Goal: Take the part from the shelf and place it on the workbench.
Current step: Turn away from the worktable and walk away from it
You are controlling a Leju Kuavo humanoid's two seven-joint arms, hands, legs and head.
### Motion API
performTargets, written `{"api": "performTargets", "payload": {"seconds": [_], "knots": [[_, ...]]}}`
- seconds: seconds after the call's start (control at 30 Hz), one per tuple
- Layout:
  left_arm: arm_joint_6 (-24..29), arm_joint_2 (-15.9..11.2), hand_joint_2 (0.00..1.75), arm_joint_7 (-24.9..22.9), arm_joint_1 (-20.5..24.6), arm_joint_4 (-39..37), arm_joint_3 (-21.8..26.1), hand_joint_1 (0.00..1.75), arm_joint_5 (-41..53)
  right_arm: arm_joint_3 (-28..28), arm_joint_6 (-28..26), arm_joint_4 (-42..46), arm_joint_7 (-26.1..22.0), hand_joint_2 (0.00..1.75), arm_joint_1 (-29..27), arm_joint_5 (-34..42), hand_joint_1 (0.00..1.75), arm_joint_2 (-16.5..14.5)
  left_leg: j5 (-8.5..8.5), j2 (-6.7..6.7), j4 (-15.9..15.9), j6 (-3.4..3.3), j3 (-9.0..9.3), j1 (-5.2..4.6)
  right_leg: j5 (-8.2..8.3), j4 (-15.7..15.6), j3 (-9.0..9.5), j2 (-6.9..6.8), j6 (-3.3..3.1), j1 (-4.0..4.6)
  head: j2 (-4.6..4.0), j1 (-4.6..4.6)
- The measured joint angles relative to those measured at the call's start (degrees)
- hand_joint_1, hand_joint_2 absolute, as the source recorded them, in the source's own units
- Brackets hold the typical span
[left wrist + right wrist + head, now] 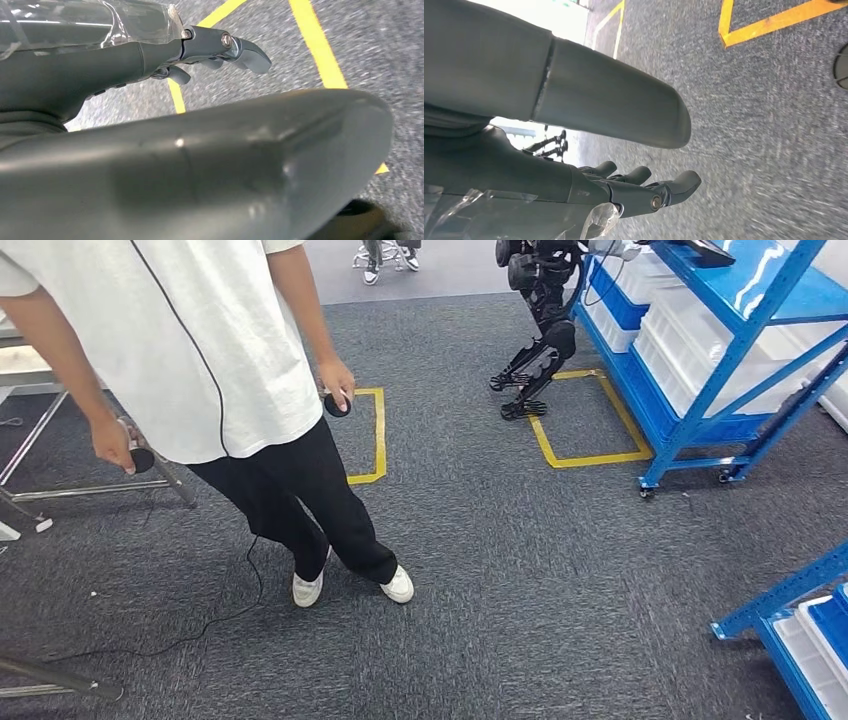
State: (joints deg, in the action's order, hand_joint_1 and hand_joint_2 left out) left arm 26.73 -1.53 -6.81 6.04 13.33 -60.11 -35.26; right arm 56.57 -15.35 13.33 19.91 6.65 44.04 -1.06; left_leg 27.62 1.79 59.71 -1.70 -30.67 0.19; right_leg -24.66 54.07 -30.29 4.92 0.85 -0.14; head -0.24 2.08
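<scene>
A blue shelf (740,350) with white bins (690,330) stands at the far right of the head view. The bins are too far off to tell what lies in them. My left hand (165,100) hangs over grey carpet and yellow floor tape, its thumb and fingers (245,50) stretched out with nothing in them. Over the same carpet my right hand (589,150) has its fingers (674,187) apart and holds nothing.
A person (200,350) in a white shirt stands close at the left front, a dark controller in each hand. Another robot's dark legs (540,340) stand by the shelf inside a yellow tape square (590,420). A second blue shelf (800,625) is at the lower right. Metal table legs (60,480) are at the left.
</scene>
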Motion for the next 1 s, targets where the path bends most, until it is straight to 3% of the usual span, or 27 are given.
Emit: {"api": "performTargets", "payload": {"seconds": [0.07, 0.13, 0.2, 0.23, 0.3, 0.37, 0.4, 0.43, 0.5, 0.57, 0.7, 0.8, 0.83, 0.9, 0.97, 1.0], "knots": [[0.0, -0.1, 0.00, -0.1, 0.0, 0.0, 0.0, 0.00, -0.1, 0.0, 0.0, 0.0, 0.1, 0.00, 0.1, 0.0, 0.00, -0.2, -1.91, 1.77, -5.3, -0.39, 2.15, -0.16, 0.09, 0.1, -0.19, 1.20, 0.38, 0.03, 0.00, 0.01], [-0.1, -0.1, 0.00, -0.2, 0.1, 0.0, 0.0, 0.00, -0.2, 0.0, 0.0, 0.0, 0.2, 0.00, -0.1, 0.0, 0.00, -0.2, -2.11, 1.31, -6.0, -0.66, 2.30, -0.26, 0.27, 0.0, -0.56, 2.22, 1.00, -0.06, 0.00, 0.00], [-0.1, -0.1, 0.00, -0.3, 0.4, 0.0, 0.0, 0.00, -0.2, 0.0, 0.0, -0.1, 0.2, 0.00, -0.2, -0.1, 0.00, -0.1, -2.53, 0.21, -6.4, -1.25, 2.36, -0.11, -0.51, 1.1, -1.22, 0.64, 1.49, -0.13, 0.00, -0.08], [-0.1, -0.1, 0.00, -0.3, 0.4, 0.0, 0.0, 0.00, -0.2, 0.0, 0.0, -0.1, 0.2, 0.00, -0.2, -0.1, 0.00, -0.1, -2.72, -0.44, -6.7, -1.59, 2.38, 0.01, -1.87, 3.2, -2.19, -0.86, 1.70, -0.10, 0.00, -0.15], [-0.1, -0.1, 0.00, -0.3, 0.3, 0.0, 0.0, 0.00, -0.3, 0.0, 0.0, -0.1, 0.2, 0.00, 0.0, -0.2, 0.00, 0.0, -2.76, -1.91, -6.8, -1.97, 2.34, -0.03, -5.92, 10.8, -5.74, -3.47, 2.12, -0.22, 0.00, -0.28], [-0.2, 0.0, 0.00, -0.2, 0.0, 0.0, 0.0, 0.00, -0.4, 0.0, -0.1, -0.1, 0.2, 0.00, 0.0, -0.2, 0.00, 0.0, -2.68, -3.54, -6.7, -2.02, 2.27, -0.05, -8.15, 17.2, -8.89, -4.05, 2.69, -0.58, 0.00, -0.28], [-0.2, 0.0, 0.00, -0.1, 0.0, 0.0, 0.0, 0.00, -0.4, 0.0, -0.1, -0.1, 0.1, 0.00, 0.0, -0.2, 0.00, 0.1, -2.63, -4.27, -6.7, -1.95, 2.27, 0.00, -7.67, 17.5, -8.99, -4.24, 2.96, -0.79, 0.00, -0.28], [-0.2, 0.1, 0.00, 0.0, 0.0, 0.0, 0.0, 0.00, -0.5, 0.0, -0.1, -0.1, 0.1, 0.00, 0.0, -0.2, 0.00, 0.2, -2.53, -4.94, -6.7, -1.81, 2.34, 0.08, -6.20, 15.2, -7.83, -4.63, 3.22, -1.02, 0.00, -0.28], [-0.2, 0.2, 0.00, 0.2, 0.0, 0.0, 0.0, 0.00, -0.6, 0.0, -0.1, -0.1, 0.1, 0.00, 0.0, -0.3, 0.00, 0.3, -2.15, -6.12, -6.5, -1.25, 2.63, 0.10, -2.53, 6.7, -3.26, -6.80, 3.61, -1.37, 0.00, -0.28], [-0.1, 0.1, 0.00, 0.4, 0.0, 0.0, 0.0, 0.00, -0.6, 0.0, 0.0, -0.1, 0.2, 0.00, 0.1, -0.3, 0.00, 0.3, -1.61, -7.16, -6.3, -0.38, 3.00, -0.14, -0.78, 1.2, -0.41, -8.31, 3.28, -1.34, 0.00, -0.25], [-0.1, 0.2, 0.00, 0.5, 0.5, 0.0, 0.0, 0.00, -0.8, 0.0, 0.0, -0.1, 0.7, 0.00, 0.0, -0.3, 0.00, 0.3, -1.12, -8.77, -6.3, 0.95, 3.68, 0.21, -0.63, 0.7, -0.43, -6.64, 1.75, -0.90, 0.00, -0.23], [-0.1, 0.2, 0.00, 0.5, 0.6, 0.0, 0.0, 0.00, -0.8, 0.0, 0.0, -0.1, 0.9, 0.00, 0.1, -0.3, 0.00, 0.3, -0.99, -8.84, -6.2, 1.21, 3.72, 0.37, -0.50, 0.6, -0.37, -6.28, 1.43, -0.95, 0.00, -0.25], [-0.1, 0.2, 0.00, 0.5, 0.6, 0.0, 0.0, 0.00, -0.8, 0.0, 0.0, -0.1, 0.9, 0.00, 0.1, -0.3, 0.00, 0.3, -0.94, -8.67, -6.2, 1.26, 3.71, 0.43, -0.47, 0.6, -0.38, -6.24, 1.39, -1.00, 0.00, -0.25], [-0.1, 0.2, 0.00, 0.5, 0.7, 0.0, 0.0, 0.00, -0.8, 0.0, 0.1, -0.1, 1.0, 0.00, 0.1, -0.3, 0.00, 0.3, 0.80, -6.30, -3.7, 1.48, 2.78, 0.61, -0.37, 0.6, -0.42, -5.81, 1.09, -1.09, 0.00, -0.19], [-0.2, 0.2, 0.00, 0.4, 0.4, 0.0, 0.0, 0.00, -0.8, 0.0, 0.1, -0.1, 1.2, 0.00, 0.2, -0.2, 0.00, 0.3, 4.57, -3.30, 5.1, 1.49, -1.45, 0.70, -0.20, 0.6, -0.57, -3.81, 0.62, -0.89, 0.00, -0.10], [-0.2, 0.2, 0.00, 0.4, 0.2, 0.0, 0.0, 0.00, -0.8, 0.0, 0.0, -0.1, 1.3, 0.00, 0.2, -0.1, 0.00, 0.3, 4.65, -2.63, 7.0, 1.27, -2.56, 0.66, -0.13, 0.6, -0.59, -2.50, 0.46, -0.76, 0.00, -0.09]]}}
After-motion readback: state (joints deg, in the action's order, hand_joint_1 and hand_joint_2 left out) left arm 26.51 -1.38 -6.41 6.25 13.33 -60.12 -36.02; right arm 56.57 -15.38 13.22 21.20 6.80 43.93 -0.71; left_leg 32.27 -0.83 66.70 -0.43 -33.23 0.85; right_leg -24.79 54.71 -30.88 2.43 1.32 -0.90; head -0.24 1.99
